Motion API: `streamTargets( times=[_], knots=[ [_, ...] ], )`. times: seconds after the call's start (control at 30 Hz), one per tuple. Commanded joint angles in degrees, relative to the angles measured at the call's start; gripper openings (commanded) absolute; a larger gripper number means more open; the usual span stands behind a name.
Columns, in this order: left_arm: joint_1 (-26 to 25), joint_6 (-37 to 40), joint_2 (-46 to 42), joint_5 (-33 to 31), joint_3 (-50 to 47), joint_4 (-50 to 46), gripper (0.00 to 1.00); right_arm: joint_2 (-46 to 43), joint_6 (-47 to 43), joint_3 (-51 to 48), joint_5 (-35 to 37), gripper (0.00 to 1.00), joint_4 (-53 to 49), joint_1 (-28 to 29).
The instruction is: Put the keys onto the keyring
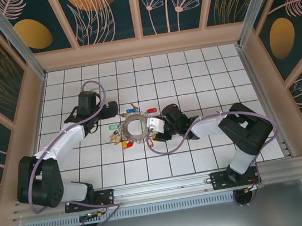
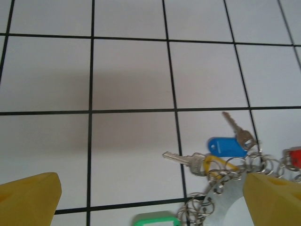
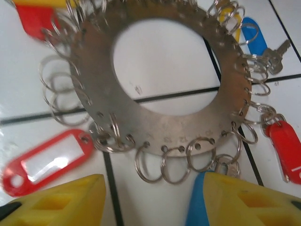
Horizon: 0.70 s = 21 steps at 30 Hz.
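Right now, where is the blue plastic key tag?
Left wrist view, lower right: the blue plastic key tag lies on white tiles beside the flat grey metal keyring.

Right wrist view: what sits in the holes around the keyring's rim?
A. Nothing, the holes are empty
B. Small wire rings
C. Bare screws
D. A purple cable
B: small wire rings are threaded through the holes all along the outer rim of the keyring, and a few of them carry coloured tags.
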Motion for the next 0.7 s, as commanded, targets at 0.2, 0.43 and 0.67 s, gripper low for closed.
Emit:
streamTargets(
  times=[0.2,0.43,0.67],
  knots=[
    [-0.1,1.86,1.65,-0.66,0.96,3.18,0.99,2.04,-6.18,3.38,1.42,0.43,-1.08,-0.74],
    [-0.11,2.16,2.07,-1.13,0.78,3.09,0.99,3.64,-8.38,2.38,3.62,0.43,0.12,-0.16],
    [-0.06,2.36,2.8,-1.24,1.25,2.61,0.99,3.37,-9.12,2.53,2.94,0.49,0.46,-0.17]
  ],
)
